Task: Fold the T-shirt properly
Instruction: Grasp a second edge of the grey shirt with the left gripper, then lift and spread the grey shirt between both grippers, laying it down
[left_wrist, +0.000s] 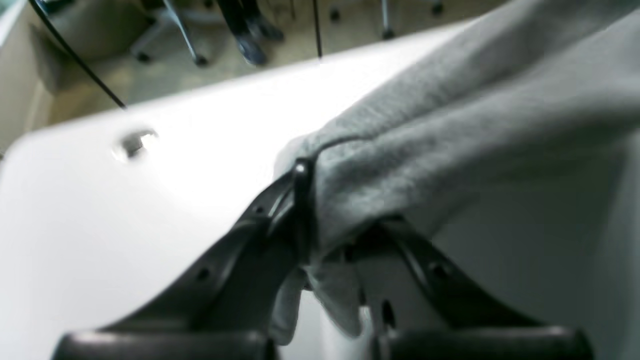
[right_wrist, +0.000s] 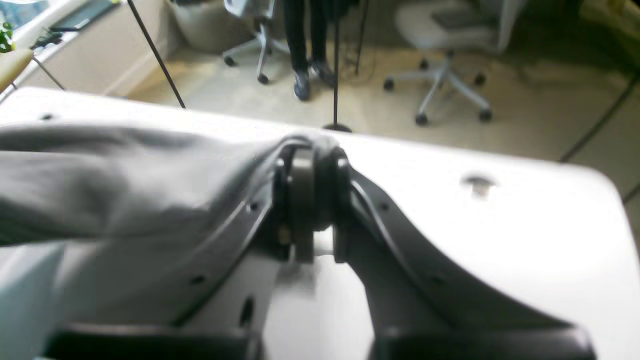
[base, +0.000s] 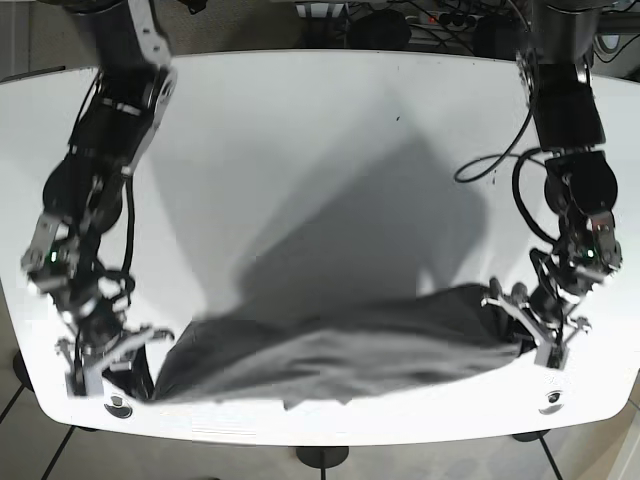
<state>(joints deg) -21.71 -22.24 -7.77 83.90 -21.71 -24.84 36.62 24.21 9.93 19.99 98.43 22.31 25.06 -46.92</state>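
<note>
Room: behind the far edge of the worktop, both wrist views show a beige floor, office chairs (right_wrist: 440, 85) on castors and the dark legs of a standing person (right_wrist: 305, 55).
Worktop: white and glossy (base: 330, 130), with rounded corners and small metal fittings (base: 549, 401) near its front corners; it reflects much light, and a wide shadow lies on its middle.
T-shirt: the grey T-shirt (base: 330, 355) is stretched as a long band along the near edge of the worktop, between the two arms; the whole of it is held high in the air, judging by the shadow.
Left tool: the left tool (left_wrist: 345, 230), on the right side of the base view, is closed on one end of the T-shirt; a small flap of cloth hangs below the jaws.
Right tool: the right tool (right_wrist: 307, 200), on the left side of the base view, is clamped on the other end, with cloth bunched around the tips.
Risk, slipping: on the left tool only a thin edge seems to be pinched, so a quick pull may free the cloth.
Risk, uneven fold: if one arm travels faster than the other, the band may twist and the fold will become crooked.
Risk, edge: the T-shirt hangs in the air near the front rim, so once it is laid down any slack may slide off the worktop.
</note>
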